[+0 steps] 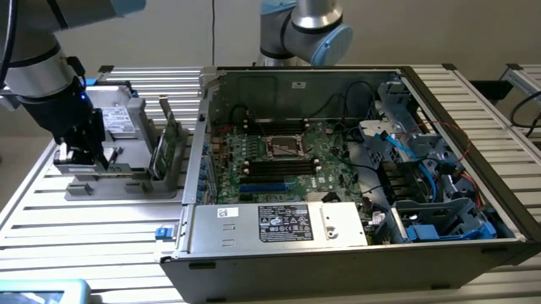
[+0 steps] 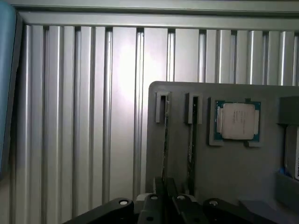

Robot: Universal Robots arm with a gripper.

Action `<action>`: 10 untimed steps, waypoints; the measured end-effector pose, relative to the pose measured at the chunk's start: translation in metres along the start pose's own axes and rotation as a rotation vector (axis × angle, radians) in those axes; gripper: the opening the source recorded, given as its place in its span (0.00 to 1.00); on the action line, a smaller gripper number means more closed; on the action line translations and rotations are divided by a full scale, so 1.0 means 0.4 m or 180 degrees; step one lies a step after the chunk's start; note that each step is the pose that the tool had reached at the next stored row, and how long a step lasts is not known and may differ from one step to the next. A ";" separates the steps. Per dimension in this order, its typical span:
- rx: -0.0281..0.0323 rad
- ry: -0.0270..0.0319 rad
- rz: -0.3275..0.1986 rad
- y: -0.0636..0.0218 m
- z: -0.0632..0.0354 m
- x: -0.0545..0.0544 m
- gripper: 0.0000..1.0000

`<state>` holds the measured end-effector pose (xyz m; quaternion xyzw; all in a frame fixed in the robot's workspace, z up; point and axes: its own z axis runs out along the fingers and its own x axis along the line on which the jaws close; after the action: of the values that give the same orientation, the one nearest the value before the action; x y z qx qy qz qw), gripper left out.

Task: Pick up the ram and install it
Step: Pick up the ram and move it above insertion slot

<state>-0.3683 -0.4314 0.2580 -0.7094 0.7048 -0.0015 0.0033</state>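
Observation:
The ram (image 2: 166, 140) is held in my gripper just above its slot in the grey holder (image 2: 233, 182), showing as a thin dark strip. My gripper (image 2: 166, 191) sits right over its middle, the two dark fingers pressed close against either side of it. A second thin stick (image 2: 191, 144) stands in the neighbouring slot. In the exterior view my gripper (image 1: 85, 158) hangs low over the left part of the holder (image 1: 127, 187), to the left of the open computer case (image 1: 338, 253). The green motherboard (image 1: 325, 149) lies inside the case with dark memory slots (image 1: 279, 166).
A taller green card stands on edge at the holder's right side, between my gripper and the case wall. A processor chip (image 2: 236, 120) rests in a holder pocket. A second robot arm (image 1: 305, 31) stands behind the case. Cables and blue drive bays (image 1: 439, 221) crowd the case's right end.

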 end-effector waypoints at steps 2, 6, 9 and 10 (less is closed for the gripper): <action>0.0000 0.0000 -0.0002 0.000 -0.023 0.000 0.14; 0.0000 0.0000 -0.0003 0.000 -0.069 0.000 0.14; 0.0000 0.0000 -0.0004 -0.003 -0.103 0.001 0.14; 0.0000 0.0000 -0.0005 -0.006 -0.114 0.000 0.14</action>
<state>-0.3663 -0.4317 0.3035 -0.7099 0.7043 -0.0015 0.0033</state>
